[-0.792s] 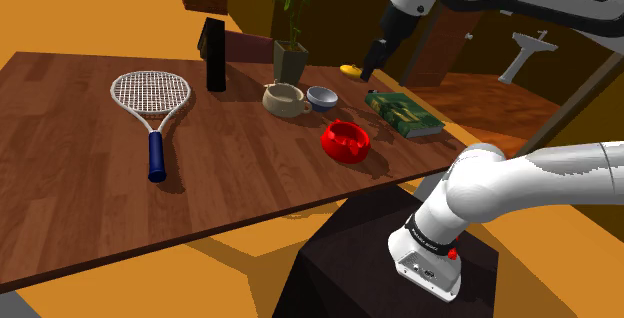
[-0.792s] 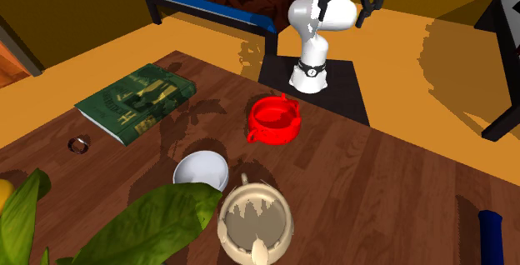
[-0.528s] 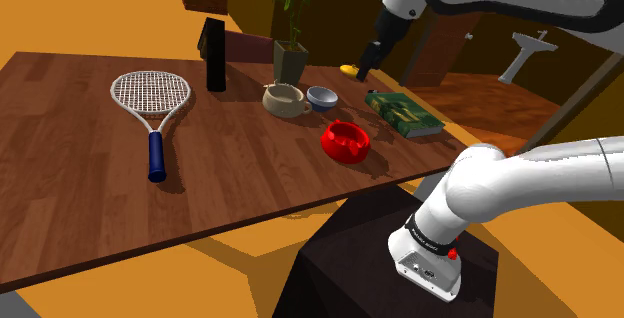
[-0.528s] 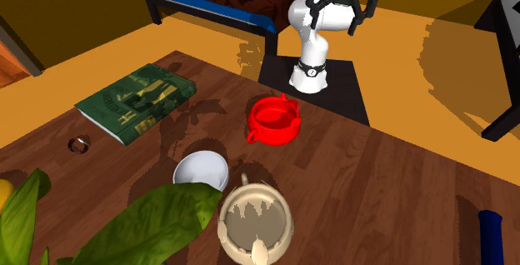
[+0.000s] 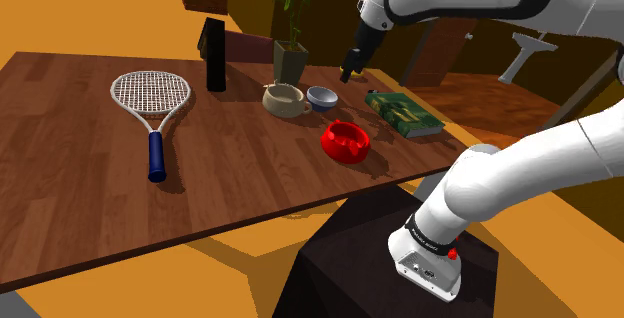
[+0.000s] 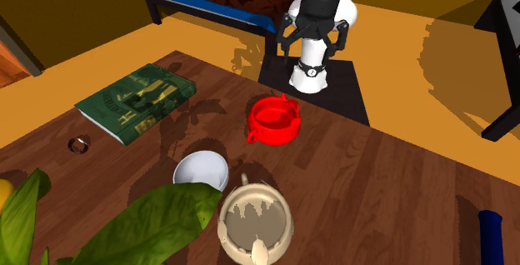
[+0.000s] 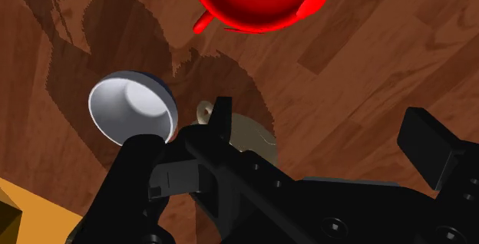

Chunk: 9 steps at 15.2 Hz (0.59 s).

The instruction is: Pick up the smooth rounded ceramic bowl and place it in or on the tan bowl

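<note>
Dark wooden table (image 5: 70, 186); orange floor (image 6: 400, 47); white sink (image 5: 522, 54) on far wall; blue-framed furniture (image 6: 208, 7) beyond

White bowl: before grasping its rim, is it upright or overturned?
Upright: the white bowl shows its open hollow facing up.

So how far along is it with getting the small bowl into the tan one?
Nothing done yet: the pale bowl sits on the table beside the tan bowl. Under way: the open, empty hand hangs above them. Left: descend, grasp, lift, set it in the tan bowl.
</note>
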{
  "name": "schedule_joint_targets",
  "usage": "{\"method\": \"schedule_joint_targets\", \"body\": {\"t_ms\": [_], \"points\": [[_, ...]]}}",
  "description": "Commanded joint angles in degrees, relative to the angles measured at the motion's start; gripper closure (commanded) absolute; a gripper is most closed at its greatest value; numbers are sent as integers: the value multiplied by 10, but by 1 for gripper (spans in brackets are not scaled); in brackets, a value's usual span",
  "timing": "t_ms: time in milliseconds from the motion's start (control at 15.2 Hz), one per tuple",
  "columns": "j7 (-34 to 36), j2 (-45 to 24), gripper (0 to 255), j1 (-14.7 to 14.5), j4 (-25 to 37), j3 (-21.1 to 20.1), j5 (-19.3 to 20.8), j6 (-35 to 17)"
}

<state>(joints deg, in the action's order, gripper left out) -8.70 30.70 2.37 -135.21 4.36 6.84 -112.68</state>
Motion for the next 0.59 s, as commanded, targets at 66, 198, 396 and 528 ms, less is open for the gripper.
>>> {"method": "schedule_joint_targets", "body": {"t_ms": [66,198,396,528], "points": [[-26,-58,0,6,14,26,-2,-43],[-44,-98,0,8,30,41,-8,-66],[-72,-161,0,10,59,63,-22,-97],[-93,-204,0,12,82,76,-36,-114]]}}
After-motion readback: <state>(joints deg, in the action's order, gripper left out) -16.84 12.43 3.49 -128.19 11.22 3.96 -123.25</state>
